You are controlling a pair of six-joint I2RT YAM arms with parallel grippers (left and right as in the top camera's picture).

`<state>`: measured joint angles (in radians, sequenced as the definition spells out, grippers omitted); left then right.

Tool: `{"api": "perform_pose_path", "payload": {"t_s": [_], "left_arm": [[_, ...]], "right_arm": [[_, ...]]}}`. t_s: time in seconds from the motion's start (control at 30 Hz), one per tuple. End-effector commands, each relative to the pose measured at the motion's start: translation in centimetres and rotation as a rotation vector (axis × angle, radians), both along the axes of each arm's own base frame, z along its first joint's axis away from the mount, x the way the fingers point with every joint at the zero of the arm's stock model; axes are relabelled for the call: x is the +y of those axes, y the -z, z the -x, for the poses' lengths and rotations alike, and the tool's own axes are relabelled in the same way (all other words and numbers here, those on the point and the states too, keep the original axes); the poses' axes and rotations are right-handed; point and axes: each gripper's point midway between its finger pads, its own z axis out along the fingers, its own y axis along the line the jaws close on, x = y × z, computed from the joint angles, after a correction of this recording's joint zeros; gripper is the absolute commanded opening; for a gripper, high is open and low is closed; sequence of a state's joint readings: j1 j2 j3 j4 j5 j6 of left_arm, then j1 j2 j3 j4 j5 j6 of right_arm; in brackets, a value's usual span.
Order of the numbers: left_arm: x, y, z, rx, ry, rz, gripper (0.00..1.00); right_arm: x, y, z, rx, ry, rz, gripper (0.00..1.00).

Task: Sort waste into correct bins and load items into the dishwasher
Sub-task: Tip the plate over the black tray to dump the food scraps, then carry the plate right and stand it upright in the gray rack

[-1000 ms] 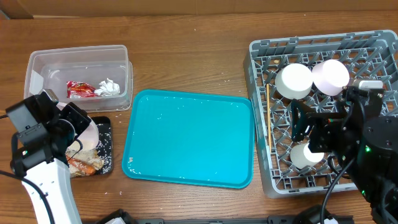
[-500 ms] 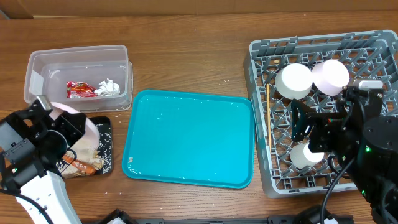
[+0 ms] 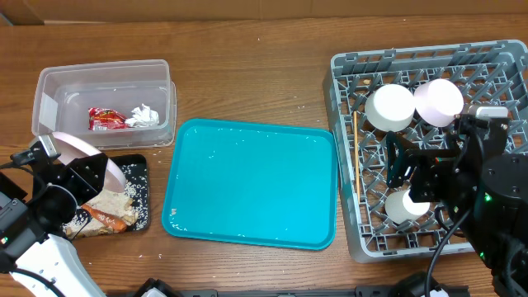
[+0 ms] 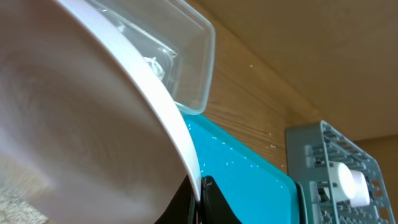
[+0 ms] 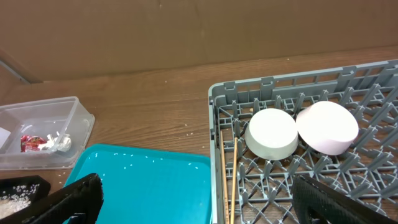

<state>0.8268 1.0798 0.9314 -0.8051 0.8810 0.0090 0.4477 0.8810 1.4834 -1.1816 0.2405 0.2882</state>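
Holding the plate (image 3: 73,145), clamped in my left claw (image 4: 200,202), tilted over the scraps (image 3: 107,212) on the black tray (image 3: 142,165), I judged only racking it remained: wrapper (image 3: 106,120) and tissue (image 3: 144,115) in the tub (image 3: 103,68), bowls (image 3: 389,107) and chopsticks (image 3: 356,157) racked, right claw (image 5: 196,186) agape.

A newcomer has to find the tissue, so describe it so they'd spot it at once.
Look at the clear plastic tub at the table's far left, beyond the black tray. Two things lie side by side inside, and the tissue is the one nearer the teal tray. It is small, white and crumpled; its neighbour, the snack wrapper, is red.
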Motion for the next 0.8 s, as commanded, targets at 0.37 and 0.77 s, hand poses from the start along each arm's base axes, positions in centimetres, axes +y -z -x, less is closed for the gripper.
{"api": "perform_pose_path", "payload": {"t_s": [0.37, 0.77], "left_arm": [[-2.5, -1.3, 0.3, -0.093, 0.125, 0.056, 0.04], [-6.0, -5.0, 0.2, -0.273, 0.3, 0.194, 0.04]], "right_arm": [[0.0, -0.5, 0.1, -0.014, 0.002, -0.012, 1.0], [0.0, -0.5, 0.1, -0.014, 0.002, -0.012, 1.0]]}}
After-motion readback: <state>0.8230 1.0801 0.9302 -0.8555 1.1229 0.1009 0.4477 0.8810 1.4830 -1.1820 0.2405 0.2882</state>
